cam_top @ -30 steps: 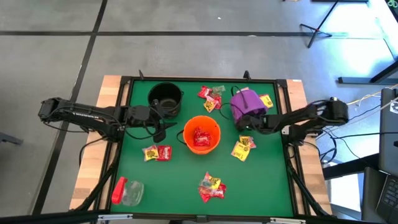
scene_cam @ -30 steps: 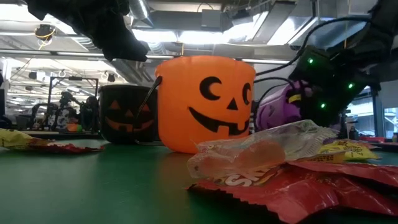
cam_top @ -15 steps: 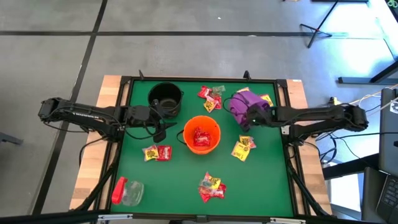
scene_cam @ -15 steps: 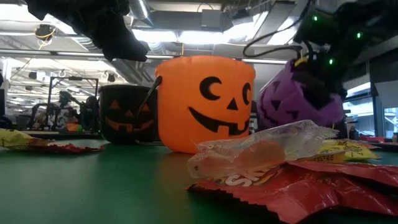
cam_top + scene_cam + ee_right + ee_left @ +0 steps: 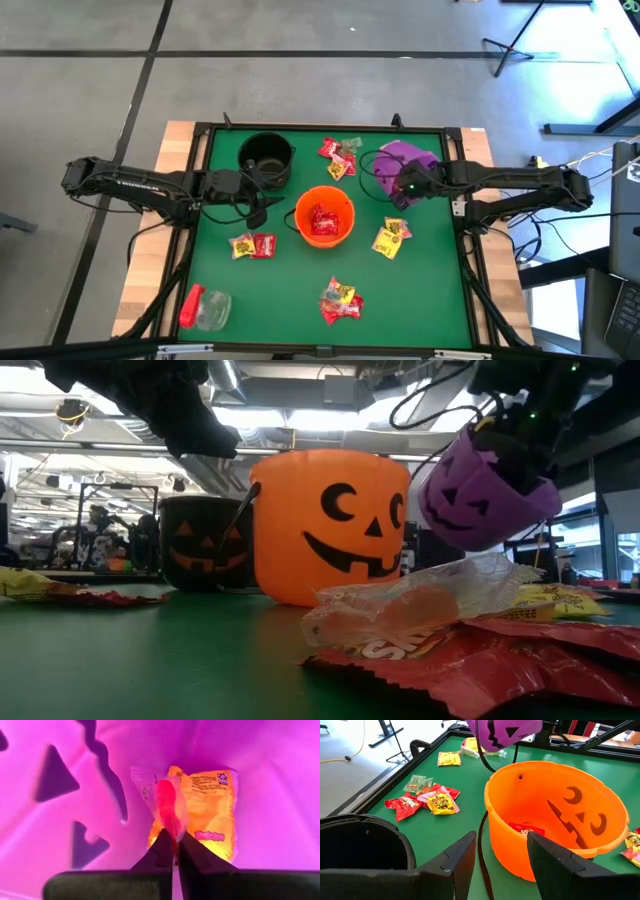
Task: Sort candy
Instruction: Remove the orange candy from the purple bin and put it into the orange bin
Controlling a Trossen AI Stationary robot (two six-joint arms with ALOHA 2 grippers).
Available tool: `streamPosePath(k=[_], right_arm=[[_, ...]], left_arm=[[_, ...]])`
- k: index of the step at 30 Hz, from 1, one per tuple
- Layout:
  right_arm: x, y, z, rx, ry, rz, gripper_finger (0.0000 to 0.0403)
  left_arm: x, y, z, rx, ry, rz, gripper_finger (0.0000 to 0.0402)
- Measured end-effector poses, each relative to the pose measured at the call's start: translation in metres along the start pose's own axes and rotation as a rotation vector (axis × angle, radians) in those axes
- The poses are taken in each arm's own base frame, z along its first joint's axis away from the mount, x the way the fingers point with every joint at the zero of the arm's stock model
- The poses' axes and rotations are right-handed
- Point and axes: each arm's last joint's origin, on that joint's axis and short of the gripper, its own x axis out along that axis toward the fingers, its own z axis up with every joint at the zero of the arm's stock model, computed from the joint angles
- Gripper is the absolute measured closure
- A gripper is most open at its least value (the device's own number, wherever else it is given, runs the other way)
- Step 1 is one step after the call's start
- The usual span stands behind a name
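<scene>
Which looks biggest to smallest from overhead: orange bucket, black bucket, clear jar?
1. Orange bucket.
2. Black bucket, slightly smaller.
3. Clear jar, clearly smallest.

The left gripper (image 5: 501, 860) hangs with its two dark fingers (image 5: 457, 862) spread apart, just in front of the orange pumpkin bucket (image 5: 555, 815). Red candy (image 5: 526, 829) lies at the bottom of that bucket. A black bucket (image 5: 362, 845) stands beside the gripper. On the green table (image 5: 455, 780), between the buckets and the far edge, lie red and yellow packets (image 5: 427, 800). A purple pumpkin bucket (image 5: 507, 732) hangs in the air beside the orange one, tilted.
</scene>
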Motion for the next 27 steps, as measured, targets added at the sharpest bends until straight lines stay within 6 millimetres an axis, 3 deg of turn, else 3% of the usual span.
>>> streamPosePath(k=[13,19,27], right_arm=[[0.006,-0.004,-0.012,0.021,0.201,-0.082,0.0401],[0.012,0.0,-0.014,-0.003,0.294,-0.026,0.0402],[-0.002,-0.007,-0.018,0.013,0.313,0.024,0.0402]], left_arm=[[-0.001,-0.003,0.011,-0.007,-0.102,-0.065,0.0234],[-0.002,-0.006,0.017,-0.012,-0.159,-0.148,0.0234],[-0.002,-0.006,0.017,-0.013,-0.161,-0.148,0.0234]])
